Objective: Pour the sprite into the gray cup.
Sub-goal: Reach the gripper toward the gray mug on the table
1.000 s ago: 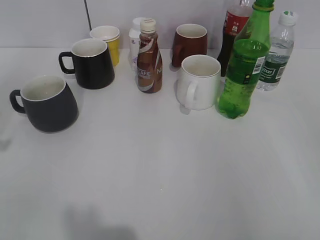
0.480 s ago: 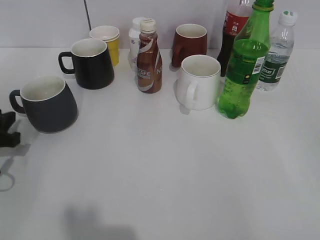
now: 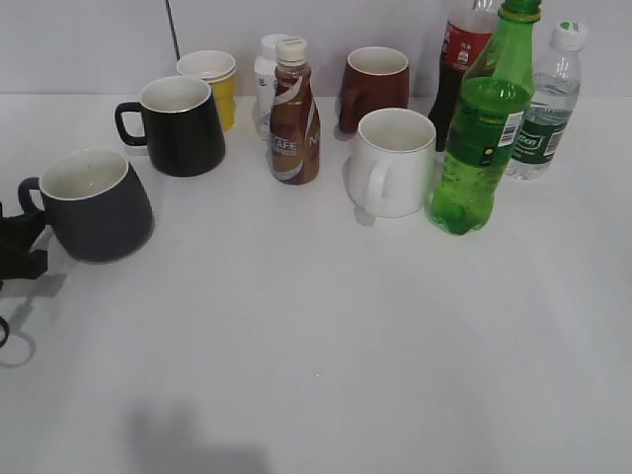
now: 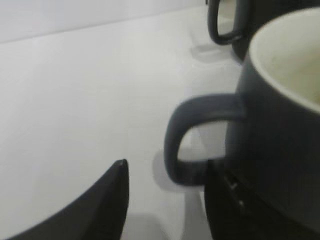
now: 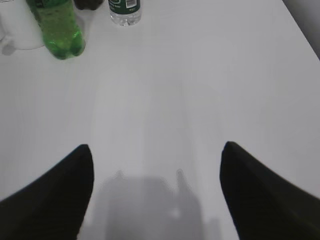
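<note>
— Looking for the gray cup [image 3: 96, 204]? Standing upright at the far left of the white table [image 3: 326, 346], front and left of the black mug [image 3: 181, 125]. From the exterior, only a dark sliver of the left gripper [image 3: 17, 246], just left of the cup's handle.

— Closer in the left wrist view?

— Much closer: left gripper [image 4: 167, 197] part open, handle of the gray cup [image 4: 260, 125] between the two fingers [image 4: 102, 205], right finger close against the cup's base, contact unclear.

— And the sprite [image 3: 484, 133]?

— Well right of the gray cup, upright just beside the white mug [image 3: 393, 163]. Seen at the top left and distant from the right wrist: sprite [image 5: 55, 27] beyond the right gripper [image 5: 157, 197], jaws parted over bare table, holding nothing.
</note>
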